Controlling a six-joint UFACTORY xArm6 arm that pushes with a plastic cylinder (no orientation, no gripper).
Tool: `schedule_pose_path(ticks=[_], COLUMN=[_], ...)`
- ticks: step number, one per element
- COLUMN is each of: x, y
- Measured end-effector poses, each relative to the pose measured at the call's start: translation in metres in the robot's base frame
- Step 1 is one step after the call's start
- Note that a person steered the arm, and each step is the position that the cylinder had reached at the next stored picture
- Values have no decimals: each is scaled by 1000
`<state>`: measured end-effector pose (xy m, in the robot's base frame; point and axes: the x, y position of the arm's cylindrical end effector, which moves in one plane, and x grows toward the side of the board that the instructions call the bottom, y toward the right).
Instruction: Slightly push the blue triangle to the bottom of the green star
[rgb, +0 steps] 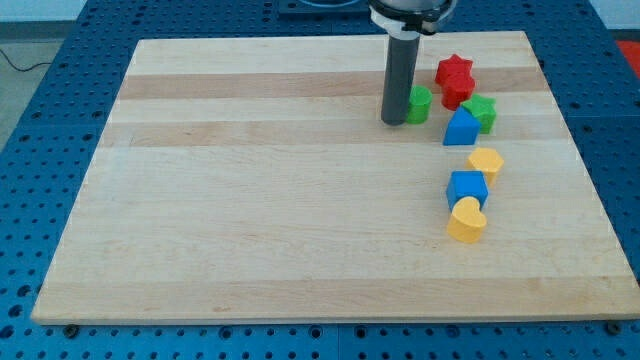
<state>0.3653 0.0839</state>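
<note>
The blue triangle (460, 128) lies at the view's right, touching the lower left side of the green star (481, 111). My tip (393, 121) rests on the board to the view's left of the blue triangle, right beside a green round block (419, 104) that it partly hides. The rod rises straight up to the view's top. The blue triangle is about a block's width to the right of my tip.
A red star (454, 77) sits above the green star. Below the triangle lie a yellow block (486, 163), a blue cube (467, 187) and a yellow heart (466, 221) in a column. The wooden board (250, 200) lies on a blue perforated table.
</note>
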Motion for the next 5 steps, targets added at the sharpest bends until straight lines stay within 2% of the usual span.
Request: schedule_pose_path(ticks=[5], x=[63], y=[70])
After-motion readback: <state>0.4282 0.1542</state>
